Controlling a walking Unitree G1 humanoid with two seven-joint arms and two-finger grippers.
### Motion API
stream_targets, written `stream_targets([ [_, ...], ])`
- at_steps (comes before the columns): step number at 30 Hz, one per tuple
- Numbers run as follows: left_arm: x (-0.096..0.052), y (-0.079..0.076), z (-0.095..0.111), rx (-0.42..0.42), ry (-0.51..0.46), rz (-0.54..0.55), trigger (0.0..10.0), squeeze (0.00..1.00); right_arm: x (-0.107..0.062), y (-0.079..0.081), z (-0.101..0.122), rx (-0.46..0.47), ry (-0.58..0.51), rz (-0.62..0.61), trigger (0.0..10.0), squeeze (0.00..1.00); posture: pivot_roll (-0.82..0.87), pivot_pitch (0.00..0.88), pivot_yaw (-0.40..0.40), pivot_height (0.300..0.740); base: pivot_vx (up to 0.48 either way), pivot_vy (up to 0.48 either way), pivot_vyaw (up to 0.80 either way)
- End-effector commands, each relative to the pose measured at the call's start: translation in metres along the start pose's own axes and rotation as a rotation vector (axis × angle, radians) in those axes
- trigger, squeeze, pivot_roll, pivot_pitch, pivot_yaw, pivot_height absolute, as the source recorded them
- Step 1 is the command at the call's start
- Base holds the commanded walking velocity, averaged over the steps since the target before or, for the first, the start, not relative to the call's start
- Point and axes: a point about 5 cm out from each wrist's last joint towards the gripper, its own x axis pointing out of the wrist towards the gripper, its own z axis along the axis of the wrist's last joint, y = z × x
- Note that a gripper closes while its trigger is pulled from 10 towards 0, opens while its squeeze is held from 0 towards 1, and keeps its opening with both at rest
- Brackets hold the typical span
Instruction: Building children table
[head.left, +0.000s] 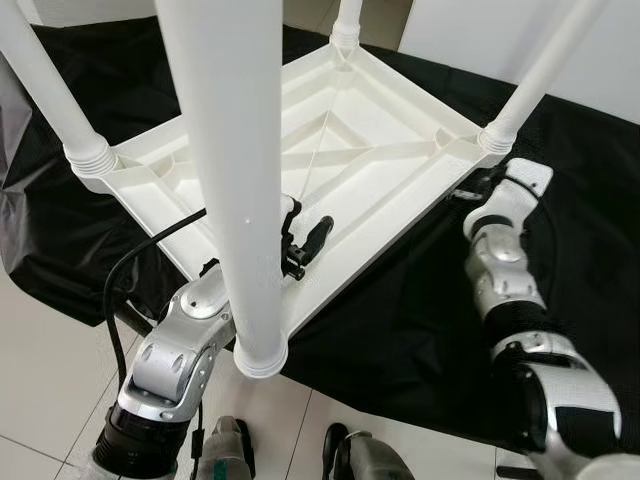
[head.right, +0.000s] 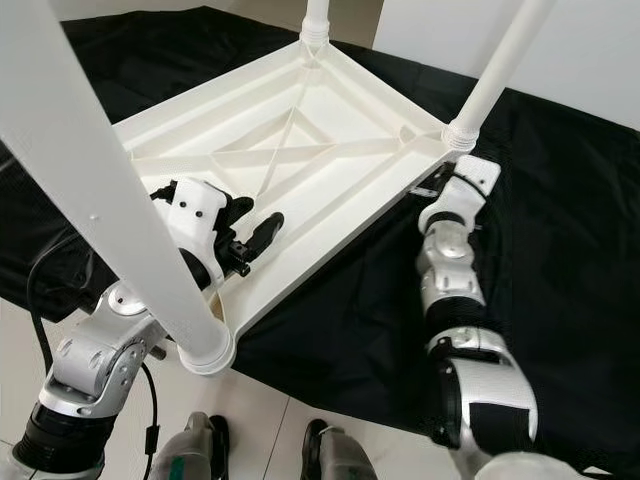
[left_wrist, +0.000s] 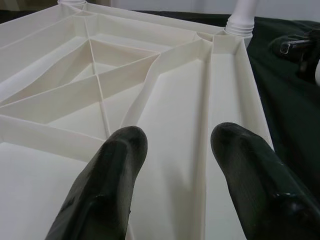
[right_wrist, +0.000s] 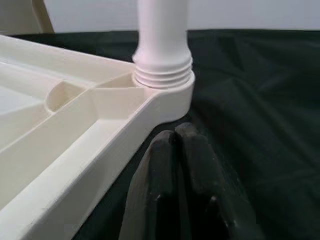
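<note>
Children table (head.left: 380, 150) lies upside down on a black cloth (head.left: 420, 330), in the centre of the frame, four white legs (head.left: 225, 180) pointing up. Left gripper (left_wrist: 172, 145) hovers open over its ribbed underside; right gripper (right_wrist: 180, 145), fingers closed on nothing, moves beside the right corner.

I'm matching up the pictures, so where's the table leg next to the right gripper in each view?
Left eye: table leg, upper right.
Right eye: leg, upper right.
Left wrist: leg, top edge, right of middle.
Right wrist: leg, top centre.
Shared landmark: black cloth beneath its corner.
</note>
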Motion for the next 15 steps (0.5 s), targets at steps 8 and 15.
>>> stream_targets([
  [8, -0.004, 0.0, 0.011, 0.02, -0.038, -0.086, 10.0, 0.0, 0.003, 0.002, -0.012, 0.07, 0.101, 0.062, 10.0, 0.0, 0.18, 0.287, -0.063, 0.74, 0.0, 0.0, 0.0],
  [15, -0.003, -0.001, 0.014, 0.018, -0.051, -0.084, 10.0, 0.0, 0.003, 0.012, -0.015, 0.1, 0.131, 0.139, 10.0, 0.0, 0.19, 0.288, -0.062, 0.74, 0.0, 0.0, 0.0],
])
